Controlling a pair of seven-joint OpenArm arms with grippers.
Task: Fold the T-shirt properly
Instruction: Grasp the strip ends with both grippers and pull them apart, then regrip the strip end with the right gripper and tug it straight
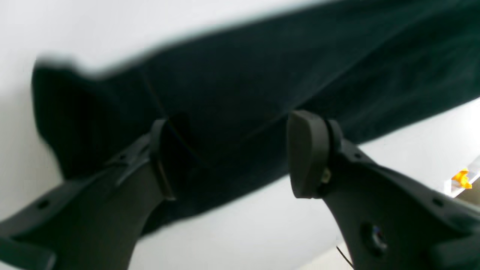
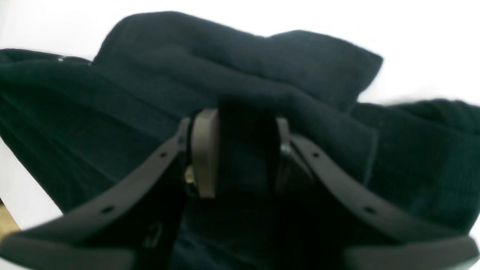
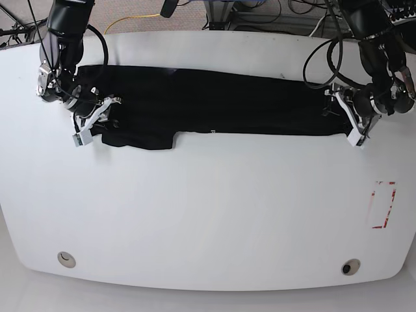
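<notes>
- The large black soft cloth T-shirt (image 3: 214,103) is laid as a long narrow band across the far part of the white rounded table (image 3: 208,221), running from nine o'clock to three o'clock, with a sleeve flap hanging toward six o'clock at its nine o'clock end.
- The right gripper (image 2: 240,150) is seen at the nine o'clock end, its jaws partly apart with bunched black cloth between them; whether the cloth is gripped or being let go cannot be told.
- The left gripper (image 1: 228,150) is held at the three o'clock end, jaws released and wide, nothing clasped, the cloth edge lying beyond them.
- The lengthwise fold appears done; a crosswise fold is judged next, for which both ends must be grasped squarely and one end carried over the other.
</notes>
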